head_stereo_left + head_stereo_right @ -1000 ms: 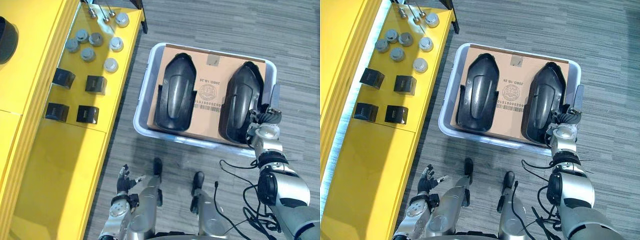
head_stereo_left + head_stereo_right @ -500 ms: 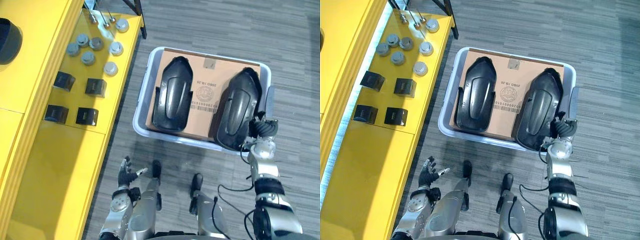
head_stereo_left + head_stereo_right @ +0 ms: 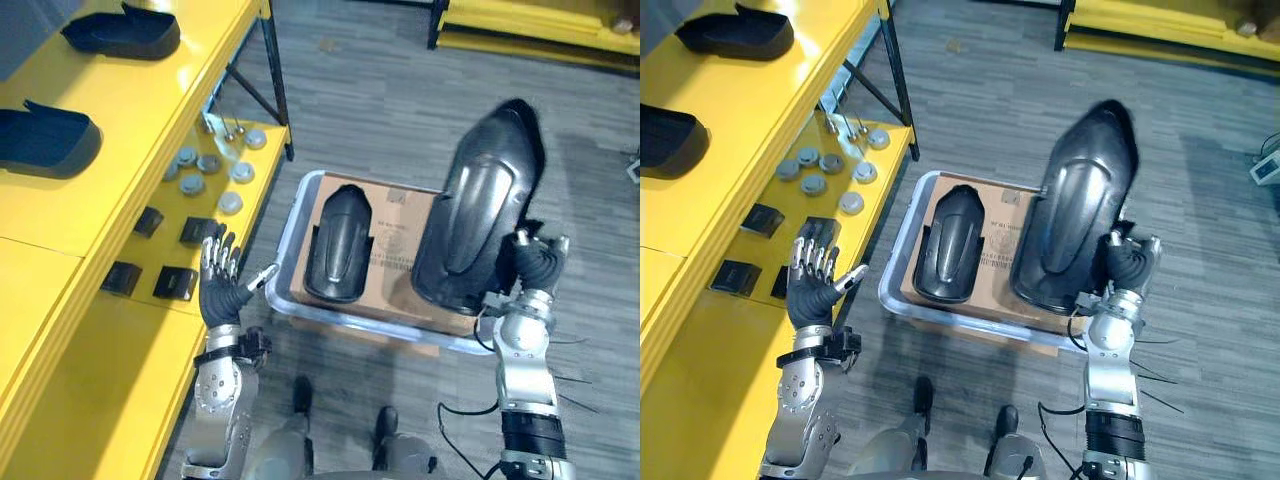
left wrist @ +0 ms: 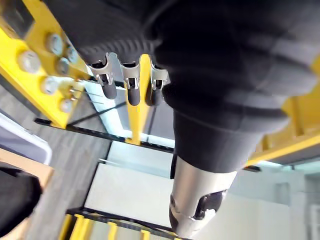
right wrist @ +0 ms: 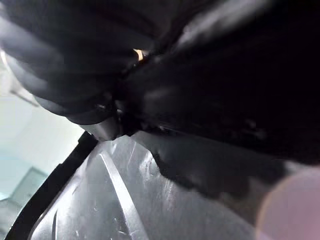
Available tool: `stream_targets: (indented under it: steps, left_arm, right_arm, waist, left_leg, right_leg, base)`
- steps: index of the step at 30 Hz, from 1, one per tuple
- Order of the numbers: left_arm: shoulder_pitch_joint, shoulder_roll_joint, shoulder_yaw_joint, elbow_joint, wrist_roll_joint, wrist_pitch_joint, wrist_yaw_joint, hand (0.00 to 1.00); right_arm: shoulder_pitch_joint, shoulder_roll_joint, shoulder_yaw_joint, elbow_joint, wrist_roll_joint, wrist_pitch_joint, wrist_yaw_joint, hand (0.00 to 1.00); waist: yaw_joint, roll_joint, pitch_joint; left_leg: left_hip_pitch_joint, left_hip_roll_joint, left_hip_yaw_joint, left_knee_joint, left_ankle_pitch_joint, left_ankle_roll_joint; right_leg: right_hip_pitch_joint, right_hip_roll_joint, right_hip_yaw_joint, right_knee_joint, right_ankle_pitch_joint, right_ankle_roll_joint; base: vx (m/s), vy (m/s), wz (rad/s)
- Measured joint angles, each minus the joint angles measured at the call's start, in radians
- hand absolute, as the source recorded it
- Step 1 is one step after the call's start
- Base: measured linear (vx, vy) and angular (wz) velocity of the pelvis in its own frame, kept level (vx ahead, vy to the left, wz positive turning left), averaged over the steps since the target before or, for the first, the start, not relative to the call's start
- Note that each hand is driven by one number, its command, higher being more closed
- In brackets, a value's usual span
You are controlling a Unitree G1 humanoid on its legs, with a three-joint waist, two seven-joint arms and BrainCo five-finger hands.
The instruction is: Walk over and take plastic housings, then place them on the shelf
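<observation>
At about 7 o'clock in the head views, the left hand (image 3: 222,290) is standing upright with its palm showing. Its fingers (image 3: 215,258) are spreading apart and holding nothing, just beside the front edge of the yellow shelf (image 3: 60,340). At about 5 o'clock, the right hand (image 3: 533,268) is gripping the near end of a black plastic housing (image 3: 480,205), its fingers curling round the rim. That housing is tilting up and away toward 12 o'clock, clear above the right side of the grey bin (image 3: 284,255). In the middle, a second housing (image 3: 338,245) is lying flat in the bin's left half on a cardboard sheet (image 3: 398,235). At 9 to 10 o'clock, small black blocks (image 3: 176,284) are sitting on the shelf's lower level, and past them a cluster of round silver parts (image 3: 212,168). Farther off at 10 to 11 o'clock, two more dark housings (image 3: 45,142) are resting on the shelf's upper level, well apart from the bin.
</observation>
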State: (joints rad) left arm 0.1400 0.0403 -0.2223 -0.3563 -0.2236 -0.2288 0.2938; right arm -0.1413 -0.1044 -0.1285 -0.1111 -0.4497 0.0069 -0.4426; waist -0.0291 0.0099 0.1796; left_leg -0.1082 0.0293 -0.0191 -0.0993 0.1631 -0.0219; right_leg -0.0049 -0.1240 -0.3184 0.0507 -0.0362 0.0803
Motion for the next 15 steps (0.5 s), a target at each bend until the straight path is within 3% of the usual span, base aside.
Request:
stream_targets:
  steps: [8, 11, 15]
  left_arm:
    - [-0.13, -0.002, -0.156, 0.078, 0.038, 0.031, 0.019, 0.0]
    - [-0.159, -0.002, -0.201, 0.145, 0.035, 0.065, 0.021, 0.0]
    - [-0.195, -0.006, -0.24, 0.189, 0.018, 0.074, 0.041, 0.0]
  right_arm:
    - [-0.008, 0.064, 0.165, -0.093, -0.037, 0.006, -0.004, 1.0]
    - [-0.02, 0.085, 0.24, -0.113, -0.055, 0.002, -0.005, 1.0]
    - [-0.024, 0.098, 0.29, -0.113, -0.071, 0.002, -0.006, 1.0]
  waist:
    - [0.011, -0.001, -0.029]
    - [0.003, -0.005, -0.056]
    - [0.004, -0.015, -0.07]
  left_leg:
    - [0.014, 0.005, 0.022, -0.004, 0.0, 0.0]
    - [0.014, 0.005, 0.027, -0.004, 0.0, 0.0]
    - [0.018, 0.006, 0.028, -0.004, 0.001, 0.0]
  right_leg:
    - [0.002, 0.003, 0.025, -0.002, 0.008, -0.002]
    - [0.001, 0.003, 0.03, -0.004, 0.01, -0.002]
    - [0.003, 0.004, 0.033, -0.003, 0.012, -0.003]
  base:
    - [-0.03, 0.001, -0.09]
    - [0.0, 0.0, -0.04]
    - [0.0, 0.0, 0.0]
